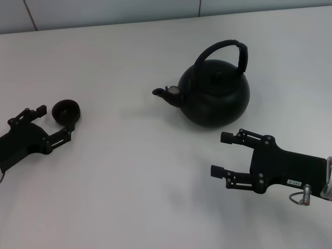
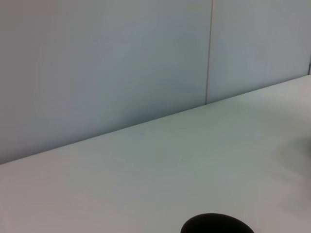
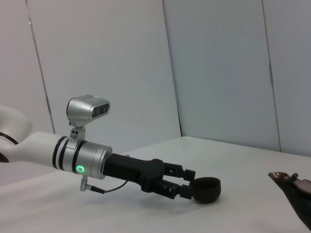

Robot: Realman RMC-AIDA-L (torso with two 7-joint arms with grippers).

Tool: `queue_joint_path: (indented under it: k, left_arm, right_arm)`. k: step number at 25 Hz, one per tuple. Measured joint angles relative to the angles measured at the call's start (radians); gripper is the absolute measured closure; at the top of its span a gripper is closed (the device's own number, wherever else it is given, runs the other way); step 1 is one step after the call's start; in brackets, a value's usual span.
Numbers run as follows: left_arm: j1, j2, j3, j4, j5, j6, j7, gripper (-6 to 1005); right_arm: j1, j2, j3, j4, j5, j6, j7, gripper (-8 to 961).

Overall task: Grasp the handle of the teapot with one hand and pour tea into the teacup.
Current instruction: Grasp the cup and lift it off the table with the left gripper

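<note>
The matte black teapot (image 1: 215, 96) stands upright at the table's middle right, its spout (image 1: 167, 94) pointing left toward the cup. Its arched handle (image 1: 224, 47) rises over the lid. The tiny dark teacup (image 1: 66, 112) sits far left. My left gripper (image 1: 56, 122) is open, one fingertip on either side of the cup's near edge. In the right wrist view that gripper (image 3: 184, 184) reaches the teacup (image 3: 206, 189), and the spout (image 3: 291, 187) shows at the edge. My right gripper (image 1: 220, 154) is open and empty, just in front of the teapot. The teacup's rim (image 2: 216, 224) shows in the left wrist view.
The white table (image 1: 129, 181) ends at the back against a pale wall (image 1: 104, 13). The left arm (image 3: 73, 155), with its wrist camera on top, stretches low over the table.
</note>
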Motion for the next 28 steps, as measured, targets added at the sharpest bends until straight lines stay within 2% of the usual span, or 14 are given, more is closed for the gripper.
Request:
queue_joint_path:
  k: [28]
  left_arm:
    - [-0.075,-0.002,0.001,-0.041,0.000,-0.094,0.012,144]
  right_arm:
    - [0.011,-0.001,0.004,0.000,0.003,0.000,0.001,139]
